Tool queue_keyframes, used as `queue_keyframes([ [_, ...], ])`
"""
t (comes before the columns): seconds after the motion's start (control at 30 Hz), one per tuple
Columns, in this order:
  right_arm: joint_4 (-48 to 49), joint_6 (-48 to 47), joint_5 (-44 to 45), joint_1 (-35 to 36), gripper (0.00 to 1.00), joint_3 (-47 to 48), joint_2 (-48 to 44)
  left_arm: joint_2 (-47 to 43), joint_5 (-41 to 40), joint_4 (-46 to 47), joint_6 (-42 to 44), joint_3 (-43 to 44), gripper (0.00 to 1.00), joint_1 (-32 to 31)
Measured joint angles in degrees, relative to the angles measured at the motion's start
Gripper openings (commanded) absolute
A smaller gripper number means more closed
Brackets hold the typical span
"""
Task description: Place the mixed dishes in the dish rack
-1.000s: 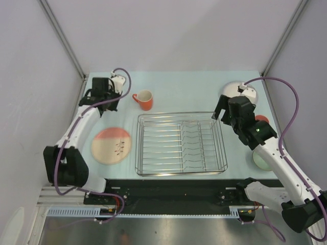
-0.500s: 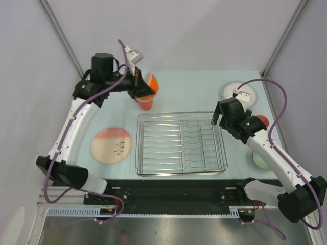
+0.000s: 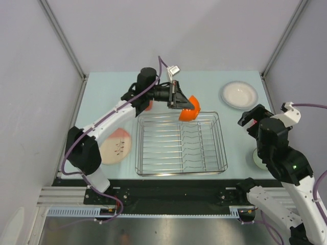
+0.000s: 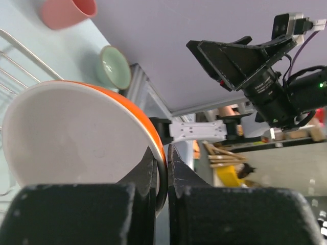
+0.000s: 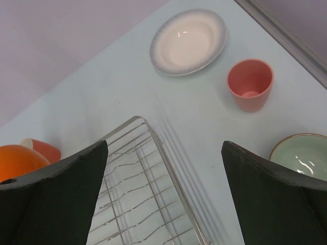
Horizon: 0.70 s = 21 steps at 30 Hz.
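We find the left gripper (image 4: 162, 153) pinched shut on the rim of the orange-and-white bowl (image 3: 189, 108), which hangs tilted above the far edge of the dish rack (image 3: 179, 173). The right gripper (image 5: 164, 153) stands wide and holds nothing, to the right of the rack. We judge loading barely begun. The rack holds no dish, and the orange mug (image 5: 42, 149), pink plate (image 3: 116, 148), white plate (image 5: 188, 41), pink tumbler (image 5: 250, 84) and pale green bowl (image 5: 301, 155) all lie outside it.

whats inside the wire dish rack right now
No dish lies in the rectangular silver wire dish rack; it looks bare. The orange-and-white bowl, pinched by the left gripper, hangs over its far rim and covers that small patch.
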Motion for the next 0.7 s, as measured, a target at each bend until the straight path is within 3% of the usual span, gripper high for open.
queue_keyframes([
  [0.3,-5.38,2.19,1.44,0.00,1.00,0.13,-1.55,9.84,-3.52,12.81,-15.32,1.73,0.01,-10.88],
  [0.5,-9.55,3.69,1.51,0.00,1.00,1.75,-3.87,16.79,-8.44,14.93,-20.65,2.95,0.11,-14.64],
  [0.7,-13.25,5.16,1.88,0.00,1.00,3.76,-4.83,21.92,-11.96,15.17,-22.84,3.80,0.10,-15.61],
])
